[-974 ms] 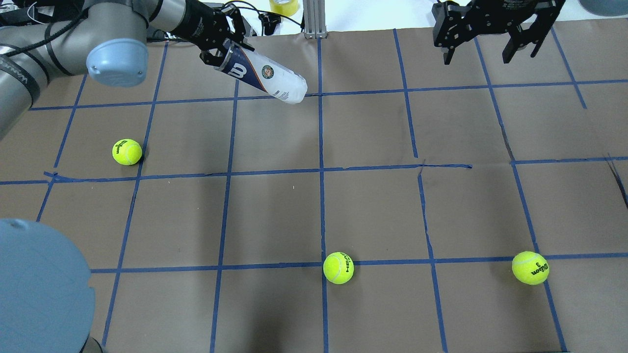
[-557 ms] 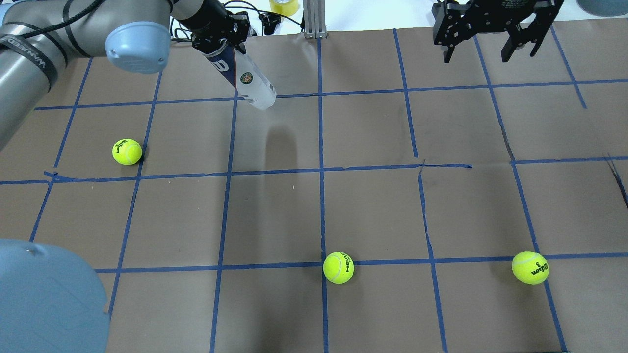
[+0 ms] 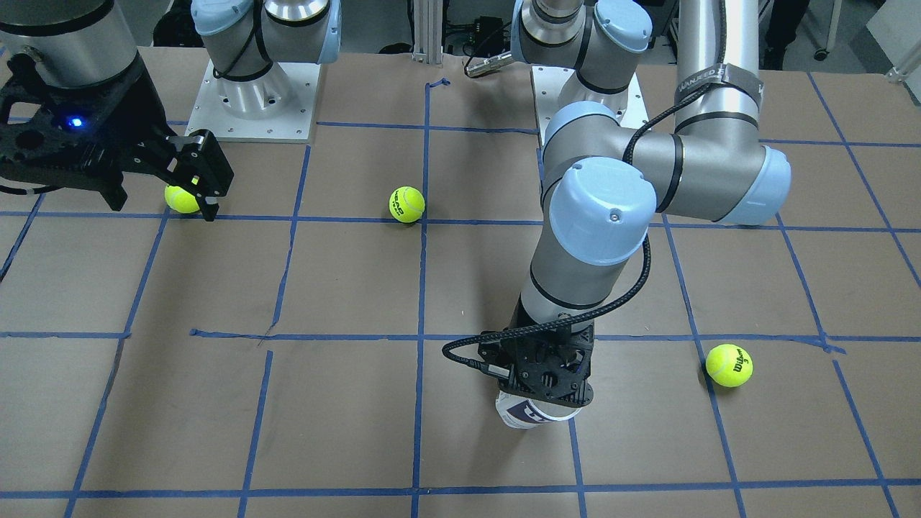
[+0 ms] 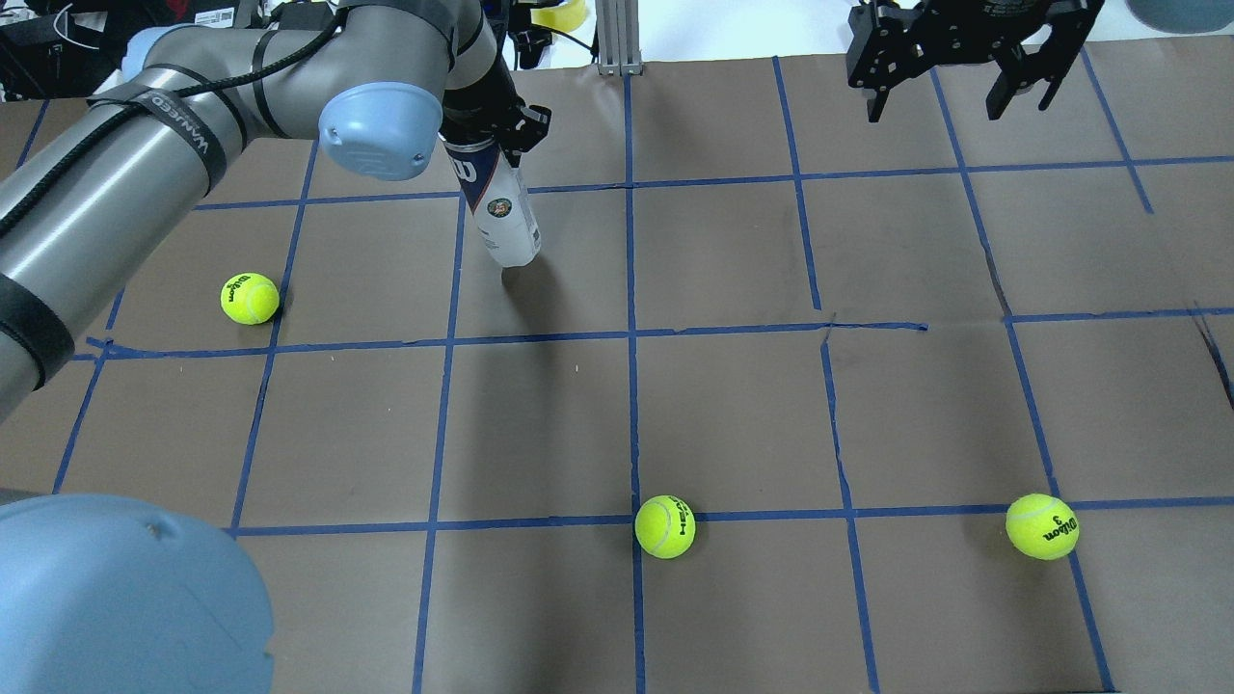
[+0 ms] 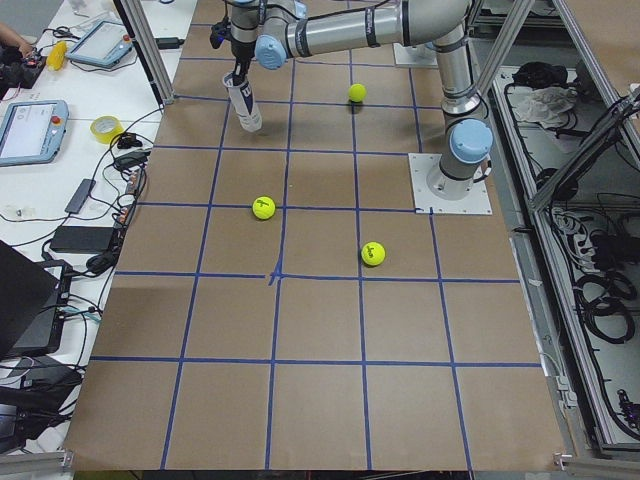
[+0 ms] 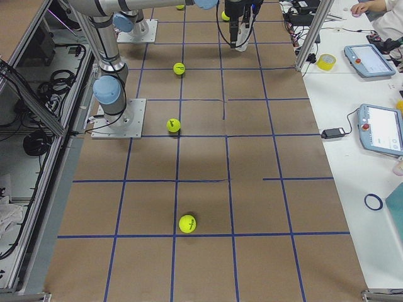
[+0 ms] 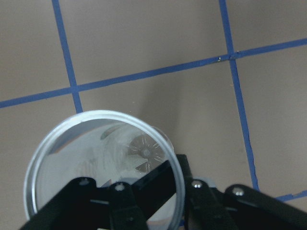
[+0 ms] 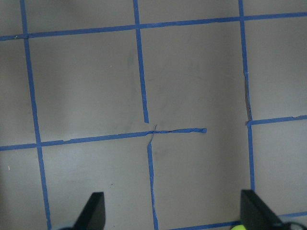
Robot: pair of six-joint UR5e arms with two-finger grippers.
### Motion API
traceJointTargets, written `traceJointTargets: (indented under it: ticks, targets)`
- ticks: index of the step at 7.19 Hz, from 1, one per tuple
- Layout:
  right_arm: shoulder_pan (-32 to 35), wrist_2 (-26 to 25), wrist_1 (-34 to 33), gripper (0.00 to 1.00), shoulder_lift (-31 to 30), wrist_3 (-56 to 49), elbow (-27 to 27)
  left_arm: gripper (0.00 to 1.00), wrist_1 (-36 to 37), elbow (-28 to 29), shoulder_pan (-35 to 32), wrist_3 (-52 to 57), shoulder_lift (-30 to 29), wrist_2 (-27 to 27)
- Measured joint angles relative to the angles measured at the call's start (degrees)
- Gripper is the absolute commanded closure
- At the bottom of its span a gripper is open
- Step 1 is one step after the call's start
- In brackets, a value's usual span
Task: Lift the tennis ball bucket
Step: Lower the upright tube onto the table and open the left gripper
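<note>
The tennis ball bucket (image 4: pixel 503 210) is a clear tube with a white-and-navy label and a metal rim. My left gripper (image 4: pixel 485 145) is shut on its rim end and holds it nearly upright, bottom end down, at the far left-centre of the table. Whether its bottom touches the paper I cannot tell. In the front-facing view the gripper (image 3: pixel 547 378) covers most of the tube (image 3: pixel 524 416). The left wrist view looks down into the empty open tube (image 7: pixel 57 139). My right gripper (image 4: pixel 954 96) is open and empty, high over the far right; it also shows in the right wrist view (image 8: pixel 175 213).
Five yellow tennis balls lie on the brown paper with its blue tape grid: two at the left (image 4: pixel 250 299), one at the near centre (image 4: pixel 665 526), two at the near right (image 4: pixel 1042 526). An aluminium post (image 4: pixel 617 39) stands at the far edge.
The left arm has swung the tube from a slant pointing right to nearly upright, and has moved it right and nearer to me. The right arm and the balls have not moved.
</note>
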Motion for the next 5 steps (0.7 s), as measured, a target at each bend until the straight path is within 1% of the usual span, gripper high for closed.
traceJointTargets:
  ticks: [5]
  targets:
    - [0.02, -0.02, -0.13, 0.0, 0.12, 0.1, 0.01, 1.0, 1.08, -0.25, -1.43, -0.58, -0.57, -0.02]
